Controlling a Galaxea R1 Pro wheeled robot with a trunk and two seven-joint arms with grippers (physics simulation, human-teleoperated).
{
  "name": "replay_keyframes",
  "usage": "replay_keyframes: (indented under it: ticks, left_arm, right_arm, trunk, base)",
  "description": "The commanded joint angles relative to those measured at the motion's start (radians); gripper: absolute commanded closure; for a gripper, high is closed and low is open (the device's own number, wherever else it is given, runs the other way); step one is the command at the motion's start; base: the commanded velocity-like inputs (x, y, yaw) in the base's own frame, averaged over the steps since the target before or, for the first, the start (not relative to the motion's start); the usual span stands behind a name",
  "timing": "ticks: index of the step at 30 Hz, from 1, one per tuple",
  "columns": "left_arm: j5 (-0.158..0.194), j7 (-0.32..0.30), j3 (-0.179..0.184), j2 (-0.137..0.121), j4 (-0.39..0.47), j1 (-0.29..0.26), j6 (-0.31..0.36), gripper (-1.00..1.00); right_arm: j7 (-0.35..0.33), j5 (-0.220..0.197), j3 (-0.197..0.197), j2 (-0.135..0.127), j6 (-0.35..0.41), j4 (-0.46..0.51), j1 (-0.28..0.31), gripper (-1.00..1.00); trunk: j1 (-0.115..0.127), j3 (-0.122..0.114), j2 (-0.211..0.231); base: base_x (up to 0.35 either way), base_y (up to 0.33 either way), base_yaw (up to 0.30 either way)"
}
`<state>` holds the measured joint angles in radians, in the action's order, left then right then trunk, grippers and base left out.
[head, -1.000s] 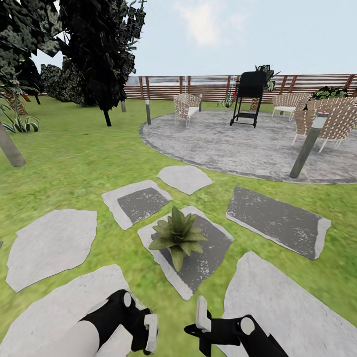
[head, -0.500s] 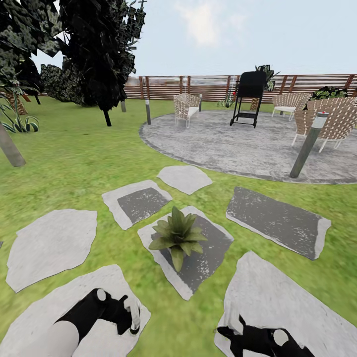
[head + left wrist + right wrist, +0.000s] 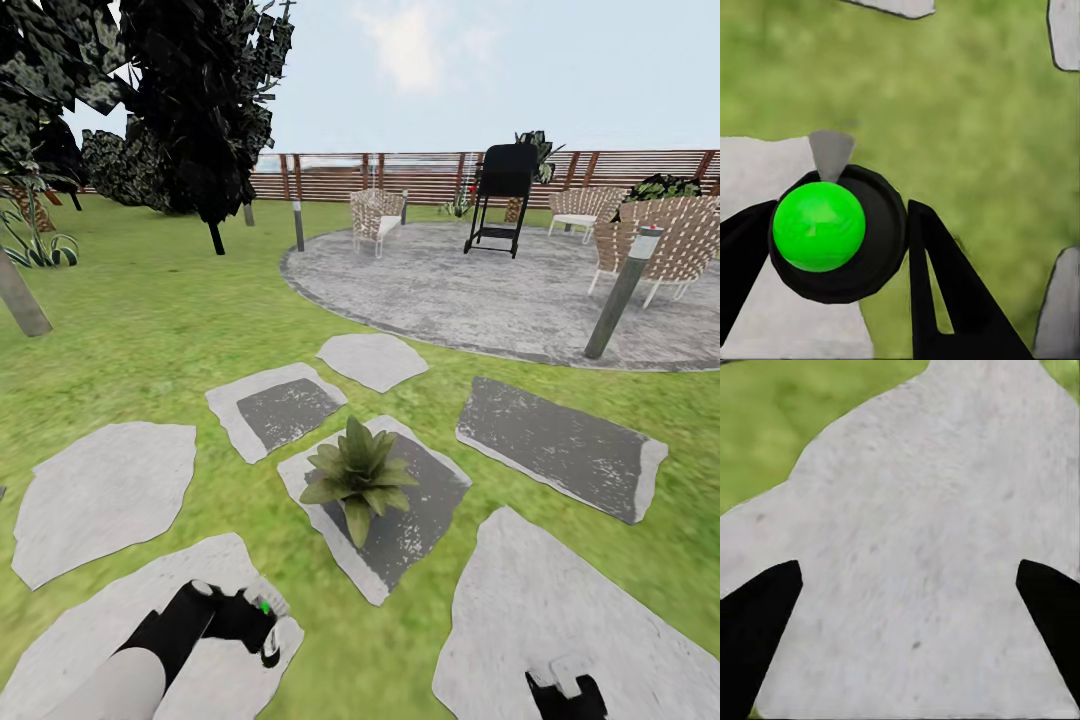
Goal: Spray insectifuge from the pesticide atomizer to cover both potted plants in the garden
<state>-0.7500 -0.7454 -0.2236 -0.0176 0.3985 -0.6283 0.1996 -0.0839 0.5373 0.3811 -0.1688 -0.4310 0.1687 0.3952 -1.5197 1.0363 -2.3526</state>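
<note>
One potted plant (image 3: 358,475), a low rosette of pointed green leaves, stands on a dark-centred stepping stone (image 3: 425,515) ahead of me. My left gripper (image 3: 264,630) hangs over the pale stone (image 3: 215,680) near the left side. In the left wrist view it (image 3: 840,214) is shut on the pesticide atomizer (image 3: 825,229), seen end-on as a round black body with a bright green top and a grey tip. That green top (image 3: 263,605) also shows in the head view. My right gripper (image 3: 560,690) is low at the view's edge, open, its fingers (image 3: 757,615) wide apart over bare stone (image 3: 915,547).
Grey stepping stones (image 3: 100,495) lie across the lawn. Beyond is the round paved patio (image 3: 480,290) with wicker chairs (image 3: 378,218), a black grill (image 3: 500,195) and a grey bollard light (image 3: 622,292). Dark trees (image 3: 200,110) stand at the left, the slatted fence (image 3: 420,178) behind.
Both arms have drawn apart. The left gripper moved left over the pale stone; the right gripper sank to the view's lower edge. The plant and the view stayed put.
</note>
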Motion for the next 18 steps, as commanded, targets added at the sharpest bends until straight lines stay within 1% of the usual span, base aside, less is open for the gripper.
replay_keyframes:
  ticks: [1, 3, 4, 5, 6, 7, 10, 12, 14, 15, 16, 18]
  left_arm:
    - [0.004, 0.0, -0.012, 0.001, 0.002, -0.001, 0.028, 1.0]
    - [0.023, 0.028, -0.023, 0.002, 0.002, 0.0, 0.091, 1.0]
    - [0.031, 0.041, -0.026, 0.002, 0.002, -0.001, 0.129, 1.0]
    - [0.035, 0.053, -0.027, 0.01, 0.011, -0.005, 0.208, 1.0]
    - [0.034, 0.054, -0.025, 0.014, 0.013, -0.007, 0.239, 1.0]
    - [0.033, 0.055, -0.024, 0.017, 0.014, -0.008, 0.255, 1.0]
    - [0.031, 0.054, -0.02, 0.035, 0.017, -0.016, 0.362, 1.0]
    - [0.03, 0.054, -0.019, 0.04, 0.018, -0.017, 0.389, 1.0]
    - [0.029, 0.054, -0.011, 0.04, 0.018, -0.012, 0.396, 1.0]
    - [0.027, 0.053, 0.002, 0.04, 0.017, -0.009, 0.398, 1.0]
    - [0.023, 0.05, 0.045, 0.039, 0.018, -0.003, 0.401, 1.0]
    - [0.025, 0.05, 0.064, 0.038, 0.018, -0.002, 0.404, 1.0]
  right_arm:
    - [-0.003, -0.013, 0.008, 0.0, -0.003, -0.002, 0.001, -1.0]
    - [0.009, -0.072, 0.008, 0.0, -0.003, -0.004, 0.001, -1.0]
    - [0.014, -0.119, 0.008, 0.0, -0.003, -0.005, 0.0, -1.0]
    - [0.022, -0.177, 0.008, 0.0, -0.004, -0.006, -0.001, -1.0]
    - [0.03, -0.187, 0.008, 0.0, -0.004, -0.006, -0.001, -1.0]
    - [0.036, -0.19, 0.008, 0.0, -0.004, -0.006, -0.001, -1.0]
    - [0.081, -0.203, 0.007, -0.001, -0.004, -0.006, -0.001, -1.0]
    - [0.081, -0.202, 0.006, 0.0, -0.003, -0.008, -0.001, -1.0]
    - [0.081, -0.2, 0.004, 0.001, -0.004, -0.017, -0.001, -1.0]
    - [0.081, -0.199, 0.004, 0.001, -0.004, -0.026, -0.001, -1.0]
    - [0.081, -0.199, 0.003, 0.0, -0.005, -0.04, -0.001, -1.0]
    - [0.081, -0.199, 0.003, 0.0, -0.005, -0.045, -0.001, -1.0]
  trunk:
    - [0.0, 0.001, 0.0]
    - [0.0, 0.001, 0.0]
    - [0.0, 0.001, 0.0]
    - [0.0, 0.001, 0.0]
    - [0.0, 0.001, 0.0]
    - [0.0, 0.001, 0.0]
    - [0.0, 0.001, 0.0]
    - [0.0, 0.001, 0.0]
    - [0.0, 0.001, 0.0]
    - [0.0, 0.001, 0.0]
    - [0.0, 0.001, 0.0]
    - [0.0, 0.001, 0.0]
  base:
    - [0.0, 0.0, 0.0]
    - [0.0, 0.0, 0.0]
    - [0.0, 0.0, 0.0]
    - [0.0, 0.0, 0.0]
    - [0.0, 0.0, 0.0]
    - [0.0, 0.0, 0.0]
    - [0.0, 0.0, 0.0]
    - [0.0, 0.0, 0.0]
    - [0.0, 0.0, 0.0]
    - [0.0, 0.0, 0.0]
    - [0.0, 0.0, 0.0]
    - [0.0, 0.0, 0.0]
